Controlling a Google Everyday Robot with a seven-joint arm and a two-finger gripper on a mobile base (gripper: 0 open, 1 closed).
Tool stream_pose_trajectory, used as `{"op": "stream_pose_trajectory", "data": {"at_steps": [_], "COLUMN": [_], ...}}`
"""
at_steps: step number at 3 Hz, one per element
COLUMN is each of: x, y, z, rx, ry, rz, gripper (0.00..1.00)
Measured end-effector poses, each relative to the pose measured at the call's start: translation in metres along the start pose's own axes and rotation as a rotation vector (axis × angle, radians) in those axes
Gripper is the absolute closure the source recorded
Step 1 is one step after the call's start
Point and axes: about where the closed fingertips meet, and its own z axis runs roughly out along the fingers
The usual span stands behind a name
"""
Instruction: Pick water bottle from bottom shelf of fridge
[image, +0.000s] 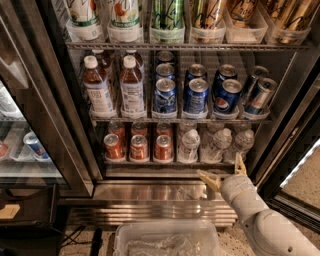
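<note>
While my hand (223, 171) hangs low at the right of the fridge (60, 100), just in front of the bottom shelf (150, 163), nothing of the pick itself is done. Its two fingers are spread wide with only air between them, and they touch no bottle. The water bottle (220, 142) I take as mine is the middle of three small clear ones with white caps on the right half of that shelf. It stands upright just above and behind my fingers, untouched, with its two neighbour bottles (189, 145) close on either side. By my reckoning I have yet to push in between the neighbours, close on the ribbed body, and lift it out over the front rail.

On the bottom shelf the clear lane trays (116, 159) hold orange-red cans (138, 147) in the three left lanes and the water bottles to the right. The rack above carries brown-drink bottles (97, 90) at left and blue cans (195, 95) beside them. Higher up, clear top trays (242, 35) hold tall cans and bottles, cut off by the top edge. Below the fridge sits a clear tub (165, 226) with something pale and crinkled inside; I cannot tell what.
</note>
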Motion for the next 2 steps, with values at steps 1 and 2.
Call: {"op": "stream_pose_trajectory", "data": {"at_steps": [1,2], "x": [0.0059,0.011], "y": [0.0002,0.0008], "z": [0.0086,0.0171], "rx": [-0.004,-0.011], "ry": [-0.016,-0.036], "rz": [0.036,0.073], "gripper": [0.27,0.25]}}
